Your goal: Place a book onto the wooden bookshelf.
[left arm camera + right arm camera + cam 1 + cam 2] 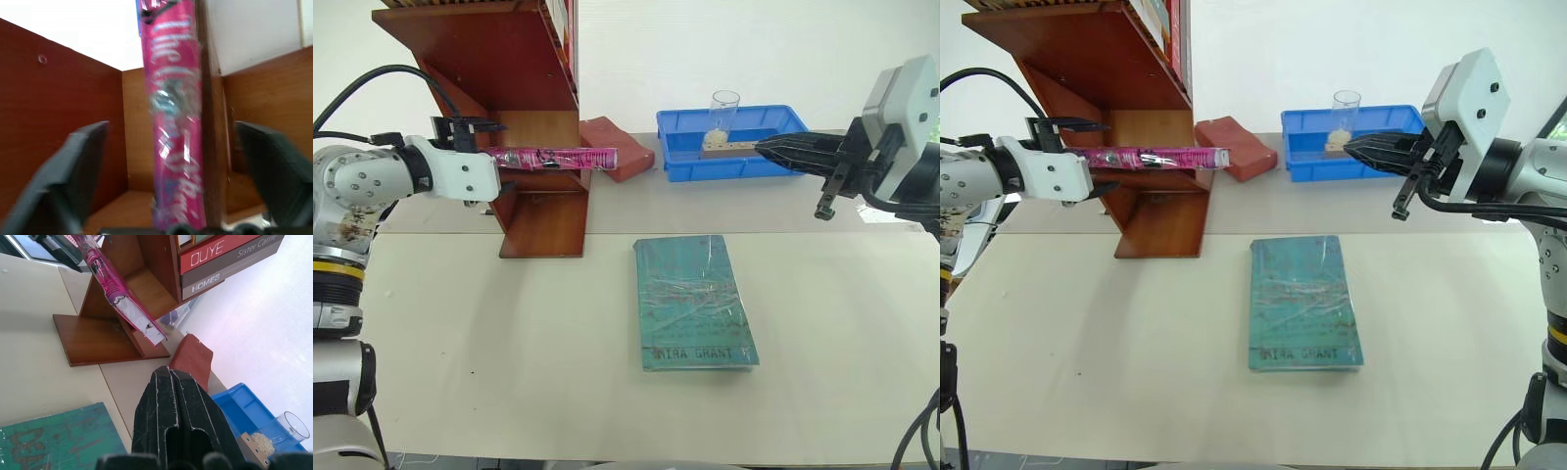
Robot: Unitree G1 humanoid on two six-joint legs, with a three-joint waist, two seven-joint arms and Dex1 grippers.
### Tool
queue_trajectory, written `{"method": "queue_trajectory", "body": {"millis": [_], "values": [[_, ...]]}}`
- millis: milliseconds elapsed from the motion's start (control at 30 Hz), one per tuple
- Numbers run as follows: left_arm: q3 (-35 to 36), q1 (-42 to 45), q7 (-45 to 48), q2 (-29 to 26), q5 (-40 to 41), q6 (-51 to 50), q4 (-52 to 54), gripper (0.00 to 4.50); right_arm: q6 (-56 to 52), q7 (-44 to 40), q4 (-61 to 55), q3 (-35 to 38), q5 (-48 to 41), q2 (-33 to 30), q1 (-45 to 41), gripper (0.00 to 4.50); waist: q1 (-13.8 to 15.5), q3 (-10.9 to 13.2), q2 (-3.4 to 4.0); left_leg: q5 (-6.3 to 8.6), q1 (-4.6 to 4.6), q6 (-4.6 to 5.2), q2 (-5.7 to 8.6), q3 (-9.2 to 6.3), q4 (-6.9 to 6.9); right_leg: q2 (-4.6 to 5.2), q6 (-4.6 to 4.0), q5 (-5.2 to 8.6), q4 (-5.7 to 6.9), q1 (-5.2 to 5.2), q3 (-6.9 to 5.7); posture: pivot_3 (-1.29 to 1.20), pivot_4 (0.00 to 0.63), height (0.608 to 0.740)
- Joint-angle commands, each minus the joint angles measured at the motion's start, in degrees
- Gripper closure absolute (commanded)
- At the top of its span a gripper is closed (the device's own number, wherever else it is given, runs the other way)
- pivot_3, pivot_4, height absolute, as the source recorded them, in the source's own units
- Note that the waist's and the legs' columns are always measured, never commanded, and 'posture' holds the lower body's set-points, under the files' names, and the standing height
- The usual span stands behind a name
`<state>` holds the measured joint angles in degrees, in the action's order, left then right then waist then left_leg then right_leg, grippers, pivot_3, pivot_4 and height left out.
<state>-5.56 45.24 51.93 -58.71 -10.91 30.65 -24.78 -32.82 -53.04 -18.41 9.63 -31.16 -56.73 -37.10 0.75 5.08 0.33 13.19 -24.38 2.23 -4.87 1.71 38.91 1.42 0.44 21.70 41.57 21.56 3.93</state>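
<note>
— Anything legible?
— "MIRA GRANT" along the near edge of the teal book (693, 303).
— And up on the bookshelf (146, 289)?
— Spines there: "OUYE" on a red book (215, 254), "Sister Carrie" on a grey book (259, 248), "HOMES" on a dark book (208, 286). The pink book (173, 117) shows "The" — the remainder is blurred.

pink book (553, 157), reddish-brown bookshelf (499, 59), teal book (693, 302), blue tray (677, 162).

One pink book (551, 157), lying across one wooden bookshelf (524, 117). One green book (691, 302) flat on one table (509, 343). One red block (617, 147). One blue tray (734, 157), holding one clear cup (724, 110) and one small wooden block (729, 147). At least three more books (230, 259) on the upper shelf. Two grippers: left (470, 157), right (783, 152).
</note>
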Motion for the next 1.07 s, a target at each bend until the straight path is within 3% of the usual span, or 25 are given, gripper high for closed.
{"method": "queue_trajectory", "body": {"millis": [33, 100, 233, 333, 433, 633, 833, 1067], "values": [[5.0, -2.3, 2.7, -3.4, 6.2, -2.5, 4.0, 0.05, 3.0, -1.3, 1.7, 0.3, 1.4, -0.2, -1.9, 4.50, -0.1, 0.0, -0.01, 0.00, 0.00, 0.00, 0.00, 0.01, 0.00, 0.00, 0.00, 0.00, 0.03, 0.05, 0.00, 0.00, 0.150, 0.637], [7.4, -4.3, 3.8, -4.6, 9.4, -4.7, 6.4, 0.05, 4.1, -2.7, 3.0, 0.1, 2.1, -0.6, -2.2, 4.50, -0.1, 0.0, -0.02, 0.00, -0.04, 0.00, -0.03, 0.07, 0.00, 0.01, 0.00, 0.00, 0.12, 0.20, 0.00, 0.00, 0.150, 0.637], [14.8, -9.3, 6.5, -5.6, 20.2, -18.6, 14.2, 0.05, 6.3, -7.1, 6.1, -0.2, 3.3, -2.6, -2.3, 4.50, 0.0, -0.1, -0.08, 0.00, -0.18, 0.00, -0.05, 0.12, 0.03, 0.02, 0.00, 0.00, 0.41, 0.55, 0.00, 0.00, 0.150, 0.637], [22.1, -17.1, 9.7, -7.6, 34.0, -42.6, 24.3, 0.05, 6.2, -13.8, 8.2, -1.0, 2.9, -6.2, -1.0, 4.50, -0.2, 0.0, -0.11, 0.00, -0.16, 0.00, -0.07, 0.16, 0.01, 0.02, 0.00, 0.00, 0.42, 0.60, -0.03, 0.00, 0.150, 0.637], [28.8, -28.1, 11.8, -8.7, 43.6, -58.3, 35.5, 0.05, 7.7, -18.0, 10.1, -2.4, 4.2, -8.5, 0.3, 4.50, -0.5, 0.0, -0.21, 0.05, 0.01, 0.08, -0.11, 0.24, -0.05, 0.05, -0.01, 0.01, 0.41, 0.57, -0.09, 0.00, 0.150, 0.637], [35.5, -44.6, 11.3, -6.5, 42.7, -63.8, 44.5, 0.00, 8.4, -20.6, 11.7, -3.8, 5.6, -8.6, 0.9, 2.57, -0.5, 0.1, -0.33, 0.07, 0.18, 0.08, -0.24, 0.36, -0.06, 0.03, -0.14, 0.08, 0.44, 0.62, -0.21, 0.00, 0.150, 0.637], [37.3, -48.8, 11.1, -5.5, 41.8, -64.1, 45.3, 0.00, 9.2, -23.4, 11.1, -3.6, 6.2, -9.6, 2.9, 0.51, 0.1, 0.1, -0.40, 0.08, 0.13, 0.08, -0.21, 0.41, -0.04, 0.11, -0.20, 0.05, 0.34, 0.61, -0.20, 0.00, 0.150, 0.637], [36.4, -47.6, 10.9, -5.1, 42.5, -64.3, 44.9, 0.00, 9.1, -23.2, 10.5, -3.1, 6.8, -9.2, 2.9, 0.51, 0.0, 0.1, -0.41, 0.09, 0.14, 0.08, -0.21, 0.42, -0.05, 0.11, -0.25, 0.05, 0.33, 0.62, -0.19, 0.00, 0.150, 0.637]]}}
